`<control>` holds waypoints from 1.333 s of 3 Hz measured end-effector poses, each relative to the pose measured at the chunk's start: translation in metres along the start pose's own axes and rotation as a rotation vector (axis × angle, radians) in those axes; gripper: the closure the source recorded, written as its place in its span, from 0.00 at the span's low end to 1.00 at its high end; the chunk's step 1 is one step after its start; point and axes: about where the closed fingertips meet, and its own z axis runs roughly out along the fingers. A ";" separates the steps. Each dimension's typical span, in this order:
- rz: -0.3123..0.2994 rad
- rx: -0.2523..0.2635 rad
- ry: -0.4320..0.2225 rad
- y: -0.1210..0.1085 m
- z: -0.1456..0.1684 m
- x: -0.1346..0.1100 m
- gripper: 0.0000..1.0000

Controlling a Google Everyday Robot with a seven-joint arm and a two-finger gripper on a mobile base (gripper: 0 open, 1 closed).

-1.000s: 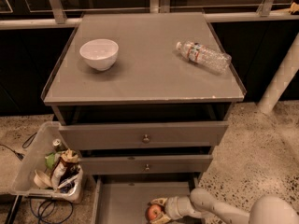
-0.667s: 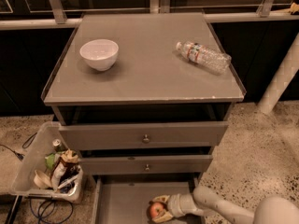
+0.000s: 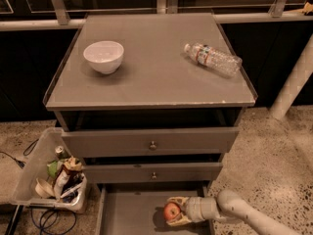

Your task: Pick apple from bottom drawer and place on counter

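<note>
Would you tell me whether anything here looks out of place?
The water bottle lies on its side on the counter, right rear, not upright. Nothing else stands out; the gripper is at the apple in the bottom drawer.

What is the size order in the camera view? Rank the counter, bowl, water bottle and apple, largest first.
1. counter
2. water bottle and bowl: bottle longer, bowl fuller, too alike to rank
3. apple, clearly smallest, held in the gripper over the bottom drawer
</note>
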 end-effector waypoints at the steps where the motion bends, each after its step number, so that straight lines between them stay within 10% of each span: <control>1: -0.046 0.030 0.012 -0.008 -0.036 -0.039 1.00; 4: -0.099 0.023 0.112 -0.070 -0.175 -0.194 1.00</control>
